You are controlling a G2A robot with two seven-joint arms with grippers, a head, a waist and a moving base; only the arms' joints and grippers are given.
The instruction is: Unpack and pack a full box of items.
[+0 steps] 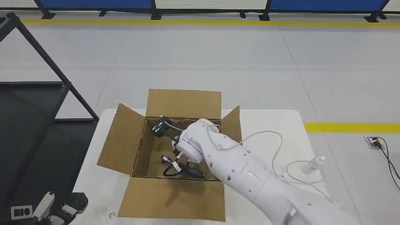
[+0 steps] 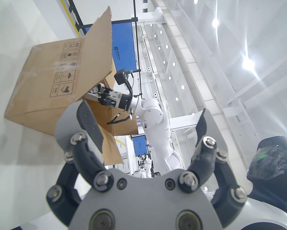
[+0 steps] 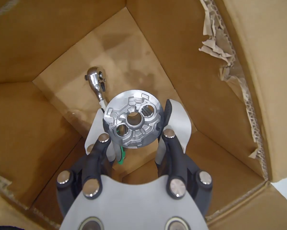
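Note:
An open cardboard box (image 1: 184,102) stands on the white table (image 1: 275,125) with its flaps spread. My right gripper (image 3: 136,116) is down inside the box, shut on a round grey metal disc (image 3: 148,101) with several holes, held above the box floor. A chrome ratchet wrench (image 3: 97,80) lies on the floor beneath it, its handle running under the disc. In the top view the right gripper (image 1: 165,126) sits near the box's middle. My left gripper (image 2: 143,111) is open and holds nothing, low beside the box (image 2: 49,72) near the table's front left corner (image 1: 59,206).
A white spray bottle (image 1: 314,164) lies on the table right of the box, with a thin cable looping near it. A black rack (image 1: 37,119) stands left of the table. One inner box flap edge is torn (image 3: 220,48).

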